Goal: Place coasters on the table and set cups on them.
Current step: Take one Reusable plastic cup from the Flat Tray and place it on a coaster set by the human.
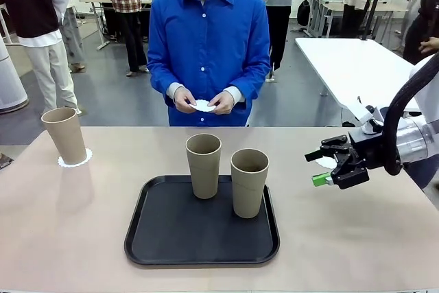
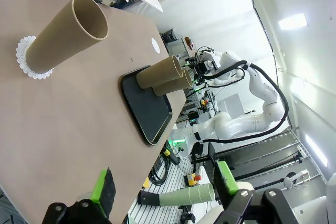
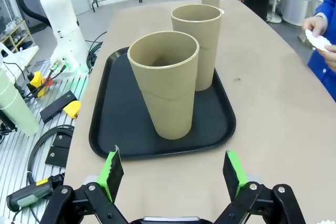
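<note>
**Two cups on the tray await coasters**

Front view: the right fingers (image 1: pixel 319 180), spread wide and empty, point at the nearer tray cup (image 1: pixel 249 182), which is tan, tapered and upright on the black tray (image 1: pixel 158 238). Another cup (image 1: pixel 64 135) stands on a coaster (image 1: pixel 74 162) at the left of the bench (image 1: pixel 384 238).

Left wrist view: the left fingers (image 2: pixel 102 184) are wide, empty and well apart from that cup.

Right wrist view: the tray cup stands straight ahead with its axis vertical, so the right arm is probably nearer.

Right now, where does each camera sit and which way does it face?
Front: between the arms, facing across the table at the person holding a white coaster; right fingers enter from the right.
Left wrist: near the table's edge, rolled, looking along it past the lone cup; left fingers at bottom.
Right wrist: over the table's opposite end, facing the black tray; right fingers at bottom.
Shared: both wrist views show the tray's two cups.
</note>
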`<state>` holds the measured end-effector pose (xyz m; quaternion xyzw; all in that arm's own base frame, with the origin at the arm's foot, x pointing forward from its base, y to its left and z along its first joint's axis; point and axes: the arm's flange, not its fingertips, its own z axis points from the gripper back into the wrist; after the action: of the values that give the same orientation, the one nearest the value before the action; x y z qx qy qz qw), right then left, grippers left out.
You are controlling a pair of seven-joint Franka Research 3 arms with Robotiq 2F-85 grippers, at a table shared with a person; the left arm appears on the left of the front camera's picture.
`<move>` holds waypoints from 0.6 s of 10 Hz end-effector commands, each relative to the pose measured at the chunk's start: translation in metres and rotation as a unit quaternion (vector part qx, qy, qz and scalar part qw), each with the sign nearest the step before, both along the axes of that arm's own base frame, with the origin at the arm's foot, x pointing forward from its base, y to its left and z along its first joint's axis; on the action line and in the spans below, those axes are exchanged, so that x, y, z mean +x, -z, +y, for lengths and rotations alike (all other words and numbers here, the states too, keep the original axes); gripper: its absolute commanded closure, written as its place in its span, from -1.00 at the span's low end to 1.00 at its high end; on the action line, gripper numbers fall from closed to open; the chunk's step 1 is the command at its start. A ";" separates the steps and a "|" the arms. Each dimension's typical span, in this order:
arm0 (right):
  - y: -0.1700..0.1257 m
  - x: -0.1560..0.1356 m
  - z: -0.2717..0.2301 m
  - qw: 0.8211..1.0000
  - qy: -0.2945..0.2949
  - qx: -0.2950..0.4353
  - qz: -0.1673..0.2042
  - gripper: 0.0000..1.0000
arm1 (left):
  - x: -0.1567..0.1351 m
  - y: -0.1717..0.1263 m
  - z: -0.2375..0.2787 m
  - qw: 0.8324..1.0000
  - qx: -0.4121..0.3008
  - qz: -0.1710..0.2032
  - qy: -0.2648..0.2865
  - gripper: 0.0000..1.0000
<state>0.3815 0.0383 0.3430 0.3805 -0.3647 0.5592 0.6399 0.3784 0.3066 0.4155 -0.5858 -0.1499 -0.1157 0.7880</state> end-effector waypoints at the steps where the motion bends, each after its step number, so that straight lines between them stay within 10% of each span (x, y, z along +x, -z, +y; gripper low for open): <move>1: 0.000 -0.003 0.001 1.000 0.000 0.004 -0.002 -1.00 | -0.001 -0.002 0.001 1.000 0.001 0.003 -0.002 -1.00; 6: 0.023 0.010 0.010 0.996 0.014 0.087 0.013 -1.00 | -0.001 -0.002 0.001 1.000 0.001 0.003 -0.002 -1.00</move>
<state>0.3819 0.0465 0.3314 0.4221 -0.3816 0.5293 0.6293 0.3784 0.3066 0.4155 -0.5858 -0.1500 -0.1157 0.7880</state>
